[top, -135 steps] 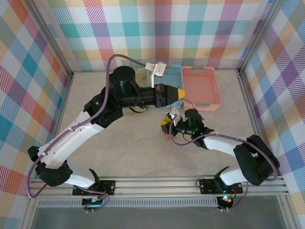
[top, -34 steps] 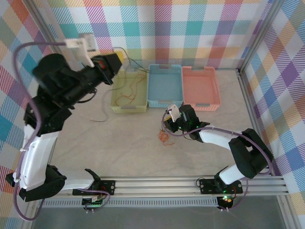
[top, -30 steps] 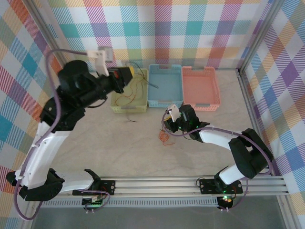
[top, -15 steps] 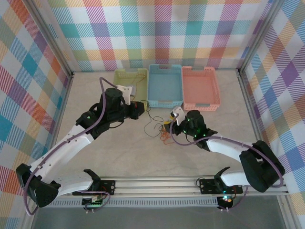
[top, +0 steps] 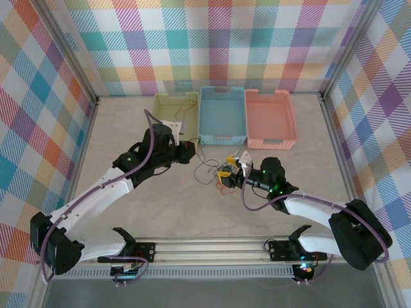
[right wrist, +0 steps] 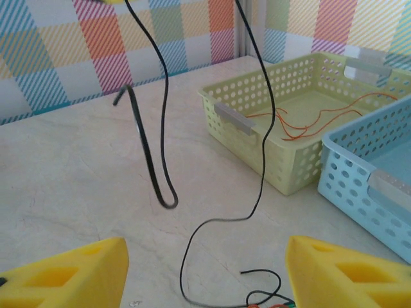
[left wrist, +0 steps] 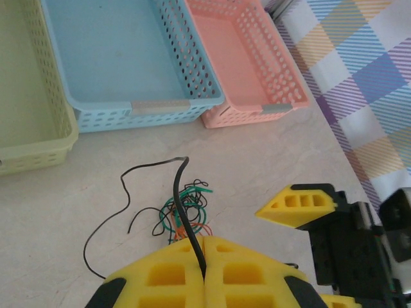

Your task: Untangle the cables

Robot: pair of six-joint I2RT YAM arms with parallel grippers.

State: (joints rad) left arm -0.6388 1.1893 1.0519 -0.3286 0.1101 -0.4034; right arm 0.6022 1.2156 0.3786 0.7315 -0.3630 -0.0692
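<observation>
The cables lie in a small tangle (left wrist: 186,212) of green, black and orange wires on the table, in the top view (top: 220,185) just under my right gripper. My left gripper (left wrist: 204,240) is shut on a black cable (left wrist: 183,186) that rises from its pads and runs into that tangle. From above, the left gripper (top: 189,153) sits left of the heap. My right gripper (right wrist: 205,276) is open, its yellow fingers (right wrist: 64,273) wide apart and holding nothing. The black cable (right wrist: 260,160) hangs in front of it.
Three baskets stand in a row at the back: yellow-green (top: 168,102), blue (top: 222,115) and pink (top: 270,115). Thin orange wires (right wrist: 321,119) lie inside the yellow-green basket (right wrist: 257,122). The checked walls close in the table on three sides.
My left arm has swung down, still pinching the black cable. My right gripper has opened and drawn back slightly from the tangle.
</observation>
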